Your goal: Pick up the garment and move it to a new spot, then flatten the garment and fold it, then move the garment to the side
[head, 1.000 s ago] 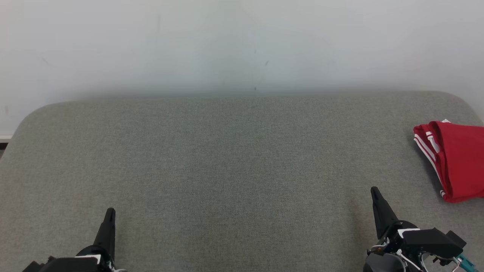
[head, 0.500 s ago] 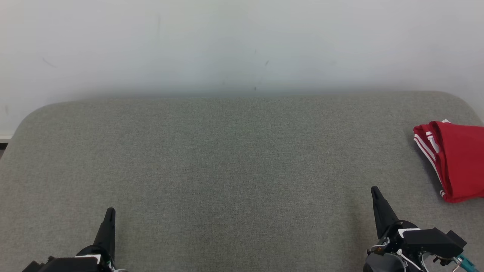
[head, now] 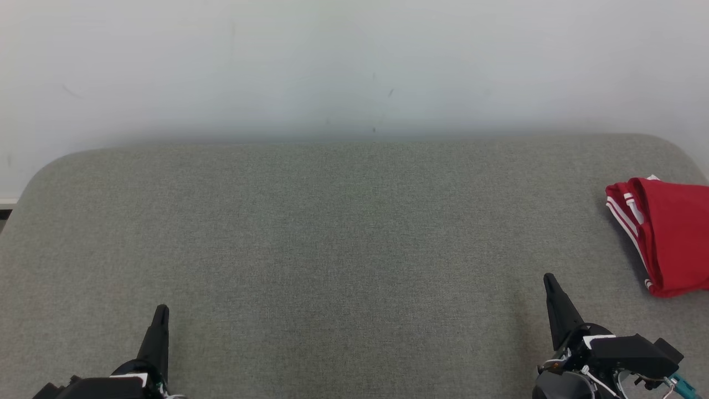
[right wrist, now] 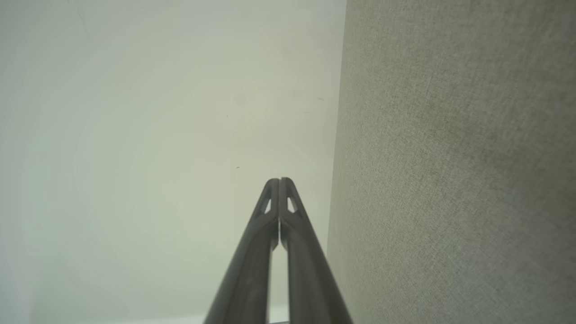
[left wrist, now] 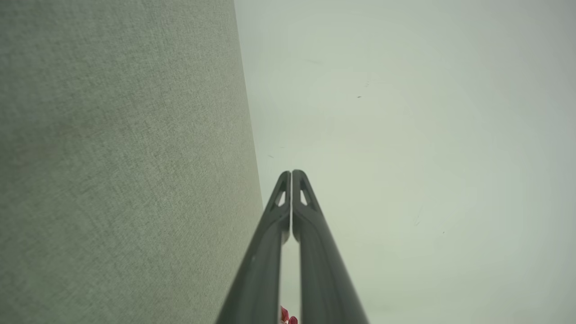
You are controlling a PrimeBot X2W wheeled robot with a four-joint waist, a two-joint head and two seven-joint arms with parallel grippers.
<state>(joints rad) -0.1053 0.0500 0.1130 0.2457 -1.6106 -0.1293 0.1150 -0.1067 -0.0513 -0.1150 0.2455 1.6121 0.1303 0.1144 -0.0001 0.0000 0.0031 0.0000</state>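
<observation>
Grey padded table (head: 332, 233): red garment (head: 667, 233) lies folded at frame's right edge. Left gripper (head: 160, 309) and right gripper (head: 548, 278) both pinched closed, holding nothing, lower corners. Task looks finished; next move, if any: retract.

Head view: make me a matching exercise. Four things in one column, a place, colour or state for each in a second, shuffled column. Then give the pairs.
Things
1. garment
2. left gripper
3. right gripper
4. wall

Descriptions
A. pale, at the top
B. shut, lower right
C. red with white stripes, far right
D. shut, lower left

Pairs: 1-C, 2-D, 3-B, 4-A
</observation>
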